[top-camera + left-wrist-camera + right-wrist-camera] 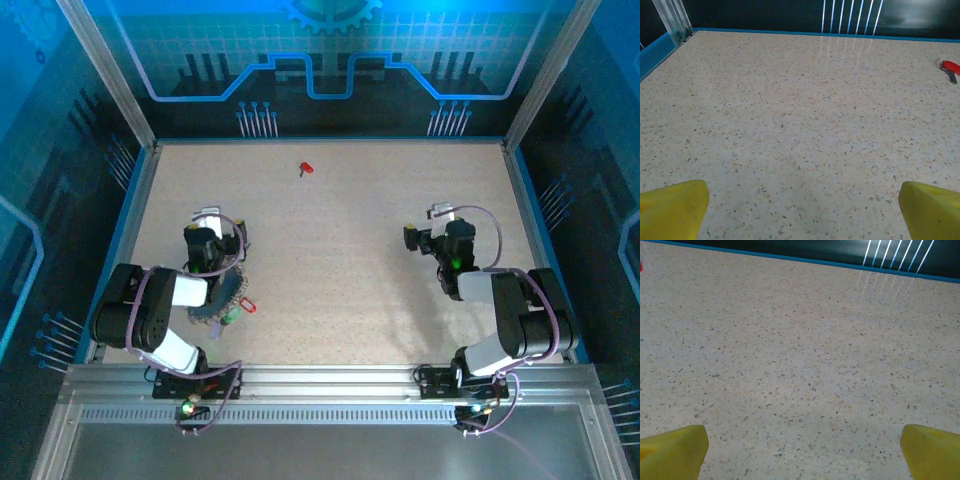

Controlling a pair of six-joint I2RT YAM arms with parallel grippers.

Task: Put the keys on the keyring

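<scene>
**Keys and keyring down on the table, both grippers wide open and holding nothing**

Far back on the speckled table [340, 260]: one red key [306, 168], all alone, well apart from both arms. Same key also at the right edge of the left wrist view, with a small shiny loop at its head.

Near the front left: dark round mat with a beaded rim, partly hidden under the left arm. Just beside it, a small red loop [247, 306] and a green key [229, 316]. Too small to tell whether on the mat or only next to it.

Left gripper [800, 212]: jaws spread very wide, nothing held, yellow fingertips [672, 207] cut off at the bottom corners, bare table in between.

Right gripper [800, 452]: just as wide, nothing held, yellow fingertips [670, 450] cut off too.

Tiny red speck [641, 266] at the left edge of the right wrist view, too cut off to name.

On the blue back wall [320, 60]: a gear shape and line patterns.
</scene>
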